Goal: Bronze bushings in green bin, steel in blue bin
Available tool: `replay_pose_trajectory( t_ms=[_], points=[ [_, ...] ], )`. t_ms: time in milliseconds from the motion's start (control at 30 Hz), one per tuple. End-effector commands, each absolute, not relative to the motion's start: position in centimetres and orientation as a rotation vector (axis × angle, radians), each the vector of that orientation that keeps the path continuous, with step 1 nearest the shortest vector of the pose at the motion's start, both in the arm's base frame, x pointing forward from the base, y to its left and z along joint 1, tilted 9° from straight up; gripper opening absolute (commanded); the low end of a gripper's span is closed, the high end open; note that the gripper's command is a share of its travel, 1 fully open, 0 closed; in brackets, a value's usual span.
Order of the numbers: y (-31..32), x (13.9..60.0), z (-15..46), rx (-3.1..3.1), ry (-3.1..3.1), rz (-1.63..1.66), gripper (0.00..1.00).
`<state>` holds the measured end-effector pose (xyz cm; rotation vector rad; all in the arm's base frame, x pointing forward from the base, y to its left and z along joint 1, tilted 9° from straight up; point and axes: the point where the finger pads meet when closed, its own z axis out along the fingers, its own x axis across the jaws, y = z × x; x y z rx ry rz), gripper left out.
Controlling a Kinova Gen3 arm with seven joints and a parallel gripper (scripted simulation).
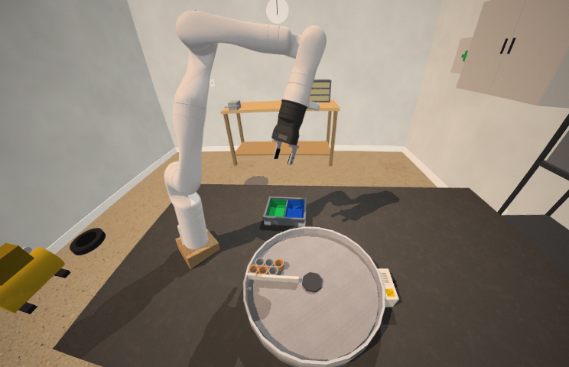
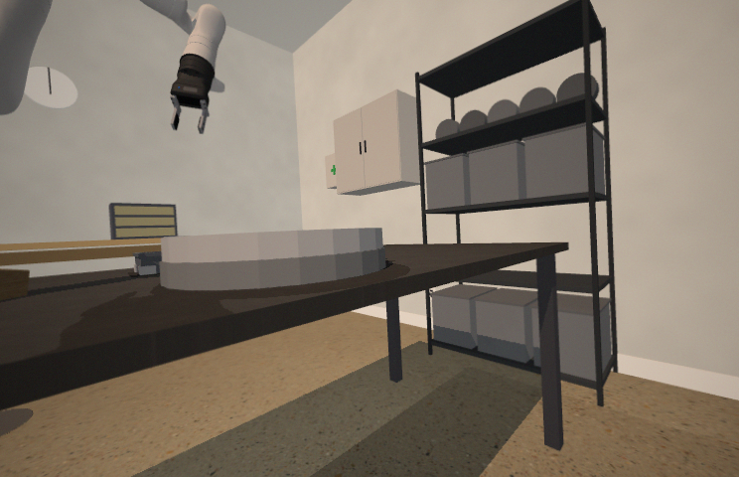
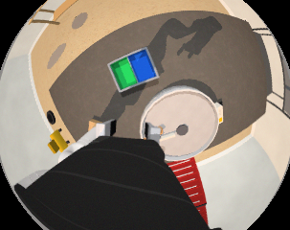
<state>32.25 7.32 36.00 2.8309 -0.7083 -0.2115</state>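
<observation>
Pincer, one (image 1: 283,160) (image 2: 188,130) (image 3: 130,128): I am holding it wide open with nothing between its fingers, high above the table.
Bronze bushings, three (image 1: 279,268) (image 3: 162,128), and steel bushings, three (image 1: 273,273): standing packed at the turntable's (image 1: 337,303) (image 2: 269,247) (image 3: 197,110) left, just beyond the pale bar (image 1: 274,277) (image 3: 167,136).
Green bin (image 1: 276,208) (image 3: 122,73), left; blue bin (image 1: 295,208) (image 3: 143,64), right: both lying beyond the turntable.
Step in hand, as I am judging it: approaching a first bushing. I am favouring an outer one, confirming its metal, descending straight, keeping fingers off its neighbours and the bar.
</observation>
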Motion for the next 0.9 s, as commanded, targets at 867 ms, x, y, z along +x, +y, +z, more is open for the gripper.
replay_pose_trajectory(
  t_ms=[867],
  points=[
    [-0.5,36.0,39.3,2.965,-0.807,-0.086,1.0]
  ],
)
